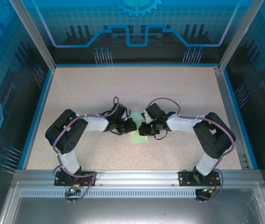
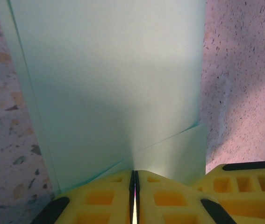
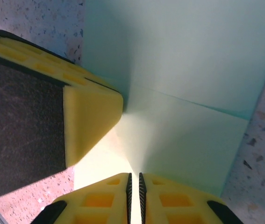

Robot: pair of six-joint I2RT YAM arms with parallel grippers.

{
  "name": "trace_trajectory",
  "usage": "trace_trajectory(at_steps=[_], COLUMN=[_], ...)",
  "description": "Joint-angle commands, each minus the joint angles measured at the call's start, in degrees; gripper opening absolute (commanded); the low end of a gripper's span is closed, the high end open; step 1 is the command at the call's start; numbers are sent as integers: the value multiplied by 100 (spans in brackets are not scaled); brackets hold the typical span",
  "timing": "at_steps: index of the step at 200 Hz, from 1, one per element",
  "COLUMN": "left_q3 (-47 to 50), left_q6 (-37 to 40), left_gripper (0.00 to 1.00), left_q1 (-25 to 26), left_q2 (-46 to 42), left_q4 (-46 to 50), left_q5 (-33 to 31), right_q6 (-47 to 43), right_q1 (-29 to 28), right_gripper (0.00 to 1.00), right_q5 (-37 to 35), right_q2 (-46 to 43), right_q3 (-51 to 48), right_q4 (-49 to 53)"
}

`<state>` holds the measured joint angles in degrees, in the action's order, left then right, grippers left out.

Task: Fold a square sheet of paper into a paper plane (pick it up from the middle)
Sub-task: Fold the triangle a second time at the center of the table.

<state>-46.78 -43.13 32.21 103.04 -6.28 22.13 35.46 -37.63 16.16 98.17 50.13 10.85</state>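
Top external: one paper sheet [image 1: 139,138], pinched by left gripper [image 1: 132,125], right gripper [image 1: 144,129].

Left end effector [image 1: 131,125] and right end effector [image 1: 145,127] crowd over the paper [image 1: 139,137], tips close together, bare surface [image 1: 137,88] all round the paper, blue rim [image 1: 38,112] well beyond it

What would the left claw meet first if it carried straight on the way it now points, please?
The green paper: the left claw is shut on its near edge, and the sheet spreads straight ahead of the tips. Beyond it lies probably the speckled table, though depth is unclear.
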Motion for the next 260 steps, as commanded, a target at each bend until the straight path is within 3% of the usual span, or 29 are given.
trace_trajectory(at_steps=[1, 87, 260], left_q3=[-112, -120, -126], left_q6=[97, 51, 7], left_gripper=[14, 14, 15], left_q1=[16, 16, 13], left_q2=[96, 124, 81], left_q4=[260, 395, 512], left_q5=[-182, -268, -350], right_q6=[-140, -102, -270], right_q1=[-95, -129, 51], right_gripper=[15, 15, 15], right_q5=[159, 61, -76], right_q2=[189, 529, -961], right_q3=[263, 320, -1341], right_q4=[1, 233, 522])
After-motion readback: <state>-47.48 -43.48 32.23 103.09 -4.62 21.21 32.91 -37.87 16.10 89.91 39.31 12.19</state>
